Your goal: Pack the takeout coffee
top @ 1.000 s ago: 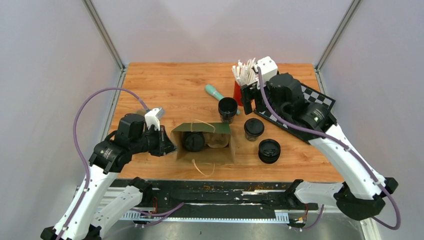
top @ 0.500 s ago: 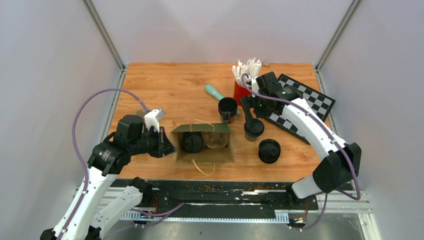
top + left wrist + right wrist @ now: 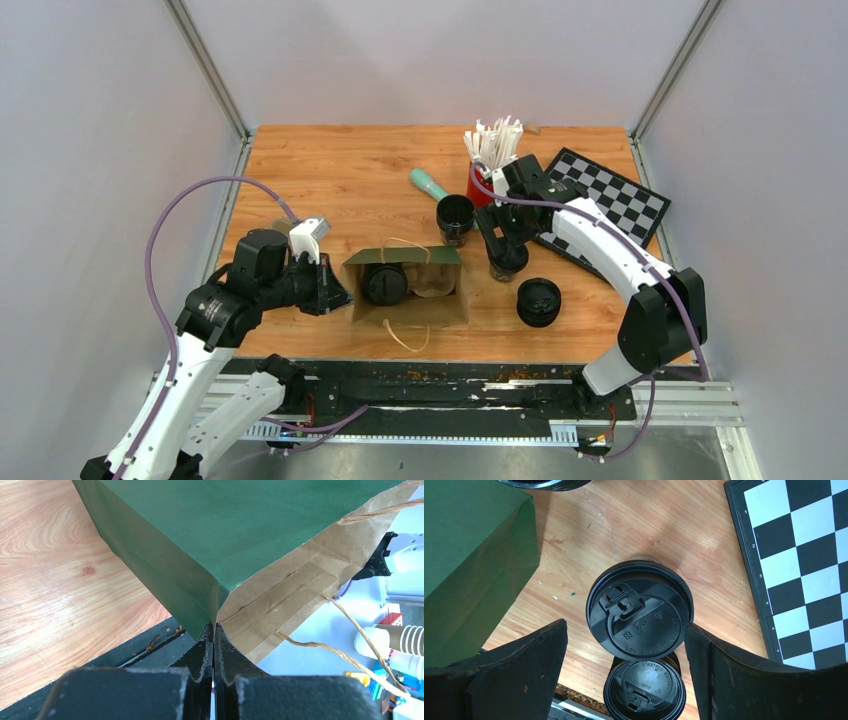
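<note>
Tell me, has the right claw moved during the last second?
Yes. The right gripper has come away from the red cup of stirrers, nearer the robot, and now hangs open over a lidded coffee cup.

cup (image 3: 506, 268) mostly hid under R pincer (image 3: 502, 248), bag (image 3: 200, 530) cropped

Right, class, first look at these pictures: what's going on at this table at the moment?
The left gripper is shut on the edge of the green paper bag. One black-lidded cup is already inside the bag. The right gripper is open, with its fingers on either side of a second lidded coffee cup that stands beside the bag and is not yet gripped. A third lidded cup waits nearby.
</note>
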Available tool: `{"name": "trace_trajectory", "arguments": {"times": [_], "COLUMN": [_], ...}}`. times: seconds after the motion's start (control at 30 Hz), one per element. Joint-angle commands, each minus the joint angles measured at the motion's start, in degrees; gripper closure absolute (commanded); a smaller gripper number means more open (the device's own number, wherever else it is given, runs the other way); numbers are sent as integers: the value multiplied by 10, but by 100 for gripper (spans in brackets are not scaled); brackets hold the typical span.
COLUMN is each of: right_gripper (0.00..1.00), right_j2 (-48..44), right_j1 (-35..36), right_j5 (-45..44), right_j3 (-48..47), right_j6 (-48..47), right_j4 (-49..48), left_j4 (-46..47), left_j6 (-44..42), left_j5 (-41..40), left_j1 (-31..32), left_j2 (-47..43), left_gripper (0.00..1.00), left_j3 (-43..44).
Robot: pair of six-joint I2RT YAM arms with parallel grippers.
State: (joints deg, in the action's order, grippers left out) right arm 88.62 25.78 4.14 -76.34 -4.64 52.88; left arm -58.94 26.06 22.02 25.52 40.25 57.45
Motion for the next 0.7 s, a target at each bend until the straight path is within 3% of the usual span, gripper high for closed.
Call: {"name": "trace_trajectory", "arguments": {"times": [0.0,0.4,0.67], "right_gripper": [14,18,17], "right_j2": [-30,-49,-67], "right_j1": [-1,-3,-2], "right_j5": [4,7,19], "right_j3": [28,99,56], "right_j6": [-17,-23,-24], "right_j4": [-64,-123,-96], "left_j4": [11,11,5], "left_j6": [-14,-11,-13], "left_j5": [5,0,-4], "left_j1": [1,1,1], "left_j2": [4,7,3], "left_gripper": [100,100,100], "left_j3": [15,21,20]}}
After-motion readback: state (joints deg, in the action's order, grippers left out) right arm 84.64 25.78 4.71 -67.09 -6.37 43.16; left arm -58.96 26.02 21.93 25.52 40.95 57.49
